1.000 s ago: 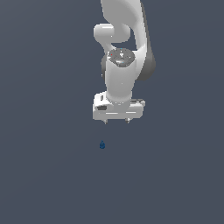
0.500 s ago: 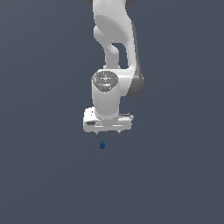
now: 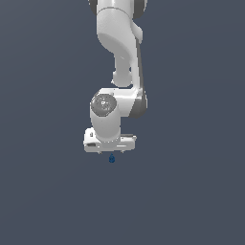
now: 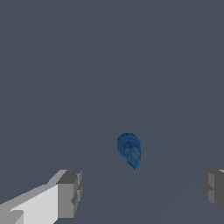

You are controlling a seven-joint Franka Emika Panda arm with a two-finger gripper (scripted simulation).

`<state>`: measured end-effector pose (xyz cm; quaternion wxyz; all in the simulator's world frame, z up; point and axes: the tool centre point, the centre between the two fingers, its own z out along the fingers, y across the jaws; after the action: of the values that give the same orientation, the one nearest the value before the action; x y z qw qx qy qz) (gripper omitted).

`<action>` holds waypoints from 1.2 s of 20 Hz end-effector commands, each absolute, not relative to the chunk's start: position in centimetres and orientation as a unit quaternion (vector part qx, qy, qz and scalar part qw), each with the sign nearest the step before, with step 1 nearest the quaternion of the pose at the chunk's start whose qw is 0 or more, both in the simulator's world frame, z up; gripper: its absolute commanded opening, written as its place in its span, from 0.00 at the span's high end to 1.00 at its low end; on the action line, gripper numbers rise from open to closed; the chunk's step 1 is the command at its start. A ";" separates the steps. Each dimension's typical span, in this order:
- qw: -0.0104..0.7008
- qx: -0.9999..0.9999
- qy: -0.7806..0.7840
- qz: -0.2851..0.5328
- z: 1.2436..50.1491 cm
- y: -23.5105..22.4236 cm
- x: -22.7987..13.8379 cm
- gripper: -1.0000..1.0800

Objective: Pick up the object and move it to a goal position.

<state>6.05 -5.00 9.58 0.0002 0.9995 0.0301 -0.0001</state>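
Observation:
The object (image 3: 112,158) is a tiny dark blue drop-shaped blob lying on the plain grey ground. My white gripper (image 3: 111,152) hangs directly over it, its short fingertips just above the blob and to either side. In the wrist view the object (image 4: 129,150) lies apart from both fingers, roughly midway between them and a little ahead of the tips. The gripper (image 4: 142,188) is open wide, with one grey finger (image 4: 70,199) and the other finger (image 4: 214,188) at opposite edges. Nothing is held.
A uniform dark grey surface (image 3: 191,191) fills both views. The white arm (image 3: 117,43) rises behind the gripper toward the top of the exterior view.
The gripper has come down and shifted toward the exterior view's left, from above and to the right of the object to just over it. The object has not moved.

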 end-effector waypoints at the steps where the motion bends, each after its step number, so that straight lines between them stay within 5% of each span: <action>1: 0.000 1.000 0.031 0.000 9.3 -5.2 6.2 0.04; 21: 0.000 1.000 0.030 0.000 4.2 -5.3 6.2 0.04; 22: 0.000 1.000 0.030 0.000 4.2 -5.3 6.2 1.00; 24: 0.000 1.000 0.030 0.000 4.2 -5.3 6.2 1.00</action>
<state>6.17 -5.28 4.20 0.0000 0.9995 0.0304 -0.0004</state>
